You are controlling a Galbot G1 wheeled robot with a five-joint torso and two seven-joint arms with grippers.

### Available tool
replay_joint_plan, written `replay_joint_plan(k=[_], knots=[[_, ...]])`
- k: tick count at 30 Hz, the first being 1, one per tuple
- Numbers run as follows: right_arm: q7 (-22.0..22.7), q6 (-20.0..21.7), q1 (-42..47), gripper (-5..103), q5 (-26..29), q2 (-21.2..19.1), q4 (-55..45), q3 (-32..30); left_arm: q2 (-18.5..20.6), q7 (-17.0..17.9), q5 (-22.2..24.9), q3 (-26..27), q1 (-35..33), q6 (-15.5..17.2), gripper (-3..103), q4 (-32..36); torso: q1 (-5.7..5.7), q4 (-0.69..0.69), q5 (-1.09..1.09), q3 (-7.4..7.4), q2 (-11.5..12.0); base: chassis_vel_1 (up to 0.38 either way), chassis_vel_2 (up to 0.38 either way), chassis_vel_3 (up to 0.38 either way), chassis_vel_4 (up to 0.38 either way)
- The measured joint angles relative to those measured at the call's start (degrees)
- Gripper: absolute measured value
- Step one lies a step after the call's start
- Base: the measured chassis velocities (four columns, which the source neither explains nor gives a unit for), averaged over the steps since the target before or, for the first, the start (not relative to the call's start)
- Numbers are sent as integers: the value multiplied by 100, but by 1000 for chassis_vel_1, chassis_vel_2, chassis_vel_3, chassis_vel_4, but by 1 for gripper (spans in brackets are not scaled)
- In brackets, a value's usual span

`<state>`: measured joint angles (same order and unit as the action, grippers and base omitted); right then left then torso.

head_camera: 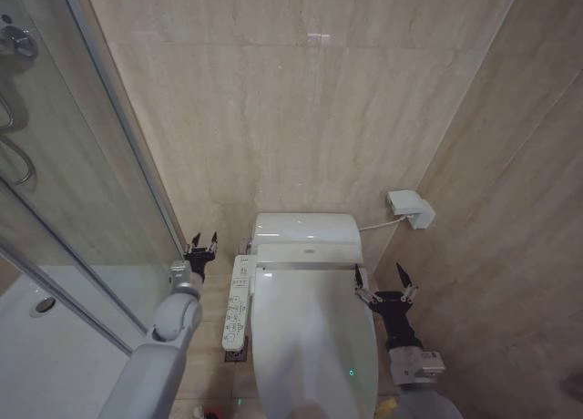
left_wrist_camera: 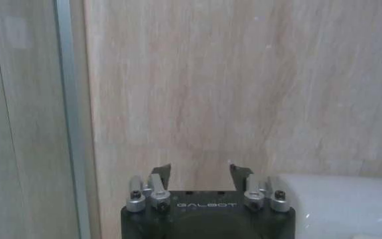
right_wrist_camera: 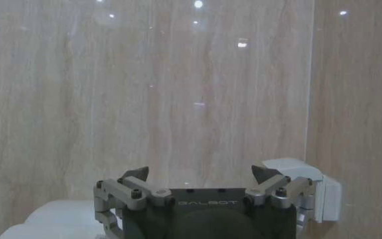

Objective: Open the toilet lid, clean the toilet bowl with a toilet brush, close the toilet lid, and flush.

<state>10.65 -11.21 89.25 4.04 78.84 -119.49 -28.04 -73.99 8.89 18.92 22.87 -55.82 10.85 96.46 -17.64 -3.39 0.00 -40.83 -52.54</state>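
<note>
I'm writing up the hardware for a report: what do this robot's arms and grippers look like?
Both arms are light grey, rounded tubes ending in black wrists. The left gripper and right gripper are black, each with two pointed black fingers on silver metal linkages with bolts. The wrist views show "GALBOT" in pale letters on each gripper body. No loose cables are visible on the arms.

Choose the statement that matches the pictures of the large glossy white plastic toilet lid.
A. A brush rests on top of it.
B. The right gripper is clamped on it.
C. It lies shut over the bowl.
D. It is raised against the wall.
C: the large glossy white plastic toilet lid lies flat and shut, with the open right gripper beside it, holding nothing.
</note>
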Motion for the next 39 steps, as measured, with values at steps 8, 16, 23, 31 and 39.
replay_joint_plan(k=[8, 16, 23, 31, 39], knots=[[0, 0, 0, 100, 0, 0, 0, 0, 121, 9, 233, 140, -456, 411, 71, 928, 0, 0, 1, 0, 0, 0, 0, 0, 0], [0, 0, 0, 100, 0, 0, 0, 0, 107, -49, 395, 373, -1159, 525, 97, 1602, 0, 0, 0, 1, 0, 0, 0, 0, 0], [0, 0, 0, 100, 0, 0, 0, 0, -43, -120, 263, 490, -1656, 427, 100, 1849, 0, 0, 0, 1, 0, 0, 0, 0, 0], [0, 0, 0, 100, 0, 0, 0, 0, -132, -138, 110, 537, -1880, 306, 100, 1992, 7, -1, 1, 8, 16, 0, 0, 0, 0], [1, 0, 0, 100, 0, 0, 0, 0, -155, -203, -61, 592, -2005, 162, 100, 2038, 84, -1, 1, 106, 189, 0, 0, 0, 0]])
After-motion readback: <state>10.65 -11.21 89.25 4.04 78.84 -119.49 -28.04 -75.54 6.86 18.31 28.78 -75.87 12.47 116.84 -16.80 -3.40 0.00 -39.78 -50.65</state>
